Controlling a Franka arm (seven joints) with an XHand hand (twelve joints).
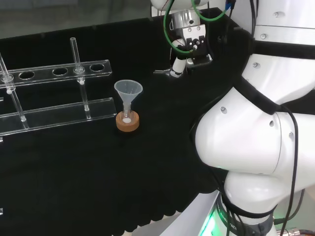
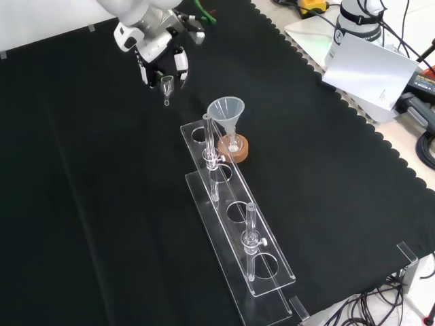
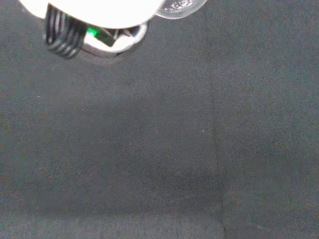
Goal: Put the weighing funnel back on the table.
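- Front view: we see the weighing funnel (image 2: 167, 87), a small clear piece, pinched between the fingers (image 2: 181, 68) of the hand (image 2: 158, 54), with its stem pointing down.
- It hangs over the black cloth (image 2: 81, 204); we cannot tell whether the stem touches.
- Nearby, the funnel (image 2: 225, 111) stands mouth up in a small flask on a cork ring (image 2: 234, 149), just beside a clear rack (image 2: 238, 234).
- The cloth ends in a scalloped edge at the right, with cables (image 2: 416, 146) beyond it.
- The hand comes in from the view's top, with its fingers turned down and curled round the piece.
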